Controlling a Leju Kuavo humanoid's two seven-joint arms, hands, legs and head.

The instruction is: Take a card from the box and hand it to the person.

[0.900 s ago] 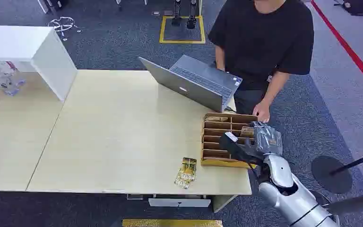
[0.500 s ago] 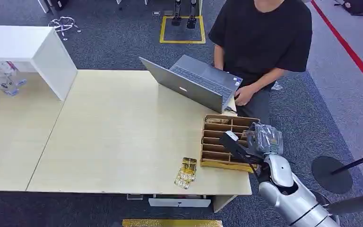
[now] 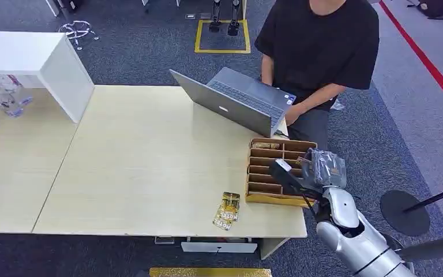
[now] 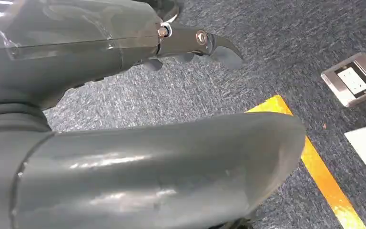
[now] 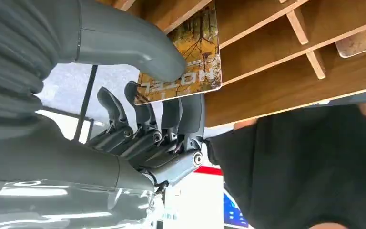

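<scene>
**Card pinched at the box, person's hand gone back to the laptop**

Since the earlier frames the person's hand [image 3: 292, 117] has drawn away from the far rim of the wooden box [image 3: 265, 173] and now rests by the laptop [image 3: 236, 99]; the right hand [image 3: 317, 170] has barely shifted.

In the right wrist view the right hand [image 5: 138, 105] pinches a hotel card [image 5: 183, 52] between the thick thumb and the darker fingers [image 5: 164, 114], the card lying against the wooden dividers of the box. The box sits at the bench [image 3: 138, 167] edge, about four o'clock from the bench's middle, the person [image 3: 317, 46] at one o'clock. Two more cards [image 3: 226, 210] lie on the bench at nine o'clock from the box's near corner. The left hand [image 4: 124, 95] hangs over carpet; I cannot tell how its fingers are set.

The risks, as I judge them: the pinch covers only one end of the card, so dragging it against a divider on the way out could twist it loose. The person's hand is now busy elsewhere, so releasing before it is offered would drop the card to the floor.
</scene>
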